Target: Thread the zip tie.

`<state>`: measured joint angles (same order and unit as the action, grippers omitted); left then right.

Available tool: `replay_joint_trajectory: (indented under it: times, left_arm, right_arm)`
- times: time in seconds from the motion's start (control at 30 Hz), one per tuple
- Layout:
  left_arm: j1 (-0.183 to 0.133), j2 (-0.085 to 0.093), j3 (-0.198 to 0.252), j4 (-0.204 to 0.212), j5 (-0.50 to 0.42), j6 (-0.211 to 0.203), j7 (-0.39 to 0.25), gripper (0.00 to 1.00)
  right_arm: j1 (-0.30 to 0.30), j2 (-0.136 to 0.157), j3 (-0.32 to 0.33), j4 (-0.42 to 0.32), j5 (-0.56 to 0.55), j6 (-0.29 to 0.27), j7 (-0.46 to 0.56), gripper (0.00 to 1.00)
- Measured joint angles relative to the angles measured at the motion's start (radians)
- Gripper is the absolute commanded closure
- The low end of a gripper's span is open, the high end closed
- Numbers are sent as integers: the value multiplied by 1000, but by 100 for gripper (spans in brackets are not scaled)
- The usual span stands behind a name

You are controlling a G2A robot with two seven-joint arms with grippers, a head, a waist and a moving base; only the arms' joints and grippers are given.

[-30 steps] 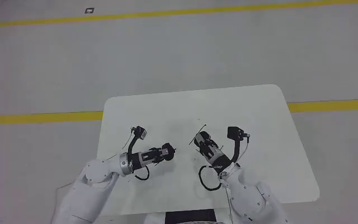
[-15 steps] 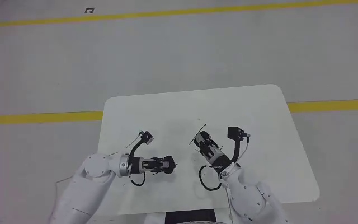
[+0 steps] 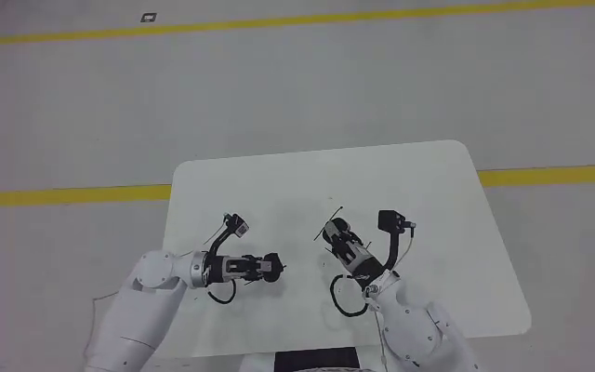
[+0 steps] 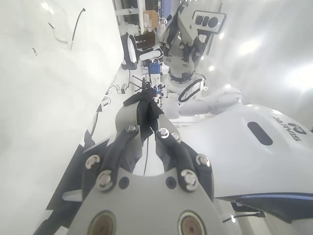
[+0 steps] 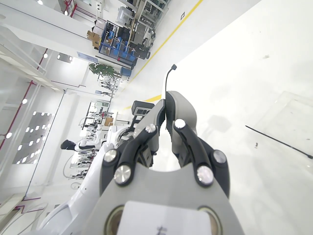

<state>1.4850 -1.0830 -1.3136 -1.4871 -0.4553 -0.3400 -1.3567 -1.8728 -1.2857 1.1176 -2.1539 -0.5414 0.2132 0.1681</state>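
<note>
R gripper [image 5: 165, 103] clamped tight on zip tie [image 5: 166, 83], head end poking out. L gripper [image 4: 145, 99] closed too, seemingly on thin black strand [image 4: 146, 152]. Both over desk [image 3: 418, 186].

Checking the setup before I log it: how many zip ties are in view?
3. One tie is clamped in the right gripper; a loose tie lies on the table; a thin strand in the left gripper looks like a third. Others may be hidden.
</note>
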Motion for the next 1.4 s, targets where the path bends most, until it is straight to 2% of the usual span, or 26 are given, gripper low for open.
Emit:
replay_joint_trajectory:
  times: [0.4, 0.53, 0.63, 0.83, 1.13, 1.23, 1.33, 1.4]
  left_arm:
    - [-20, -53, -22, 36, 11, 0, 5, 100]
    - [-19, -70, -34, 40, 19, 0, 24, 100]
    - [-18, -82, -38, 36, 26, 0, 32, 100]
    - [-12, -104, -42, 28, 49, 0, 56, 100]
    - [-12, -107, -44, 27, 59, 0, 63, 100]
    - [-12, -107, -44, 27, 59, 0, 62, 100]
    - [-12, -107, -44, 27, 59, 0, 62, 100]
    - [-12, -107, -44, 27, 59, 0, 62, 100]
  right_arm:
    - [-29, 8, -79, -39, -217, -31, -50, 100]
    - [-47, 9, -115, -23, -290, -46, -98, 100]
    - [-51, 8, -138, -9, -320, -32, -116, 100]
    - [-37, 1, -162, 11, -340, 31, -147, 100]
    - [-35, 1, -162, 10, -340, 28, -148, 100]
    - [-20, -1, -174, 19, -344, 8, -181, 100]
    - [2, -6, -194, 41, -394, 11, -211, 100]
    - [15, -10, -206, 56, -386, 18, -229, 100]
